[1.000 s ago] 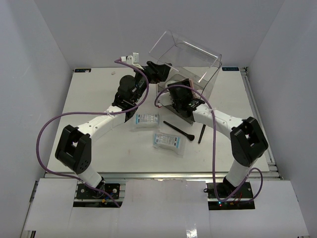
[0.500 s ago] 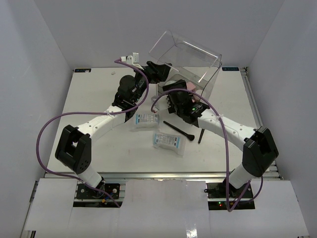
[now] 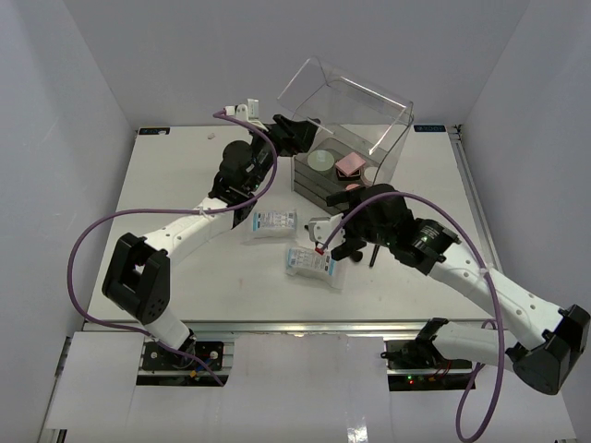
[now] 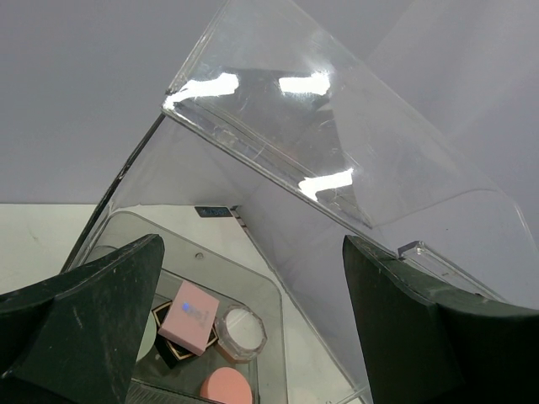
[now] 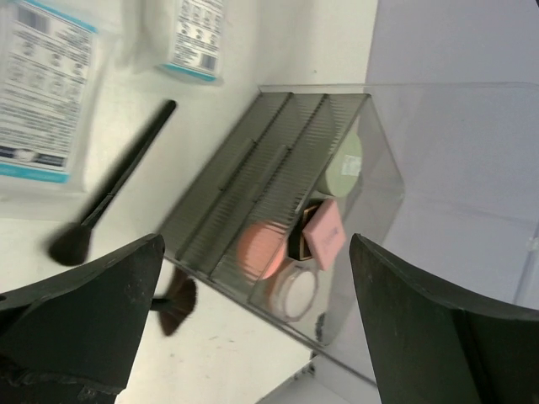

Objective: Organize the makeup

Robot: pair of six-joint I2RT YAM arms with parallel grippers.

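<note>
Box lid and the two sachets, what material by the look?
Lid: likely clear rigid plastic, maybe acrylic, glossy; see-through with sharp light glints. Sachets: seemingly thin flexible plastic film, white with blue trim and print; edges look soft and wrinkled.

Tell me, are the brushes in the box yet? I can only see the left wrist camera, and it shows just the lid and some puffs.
Observer: No. The long brush and the fan brush lie on the table beside the box.
Operator: Are any packets out too?
Observer: Yes. One sachet and a second sachet lie on the table in front of the box.
Operator: What is the other arm doing?
Observer: The right gripper hangs open above the brushes and the box's drawers.
</note>
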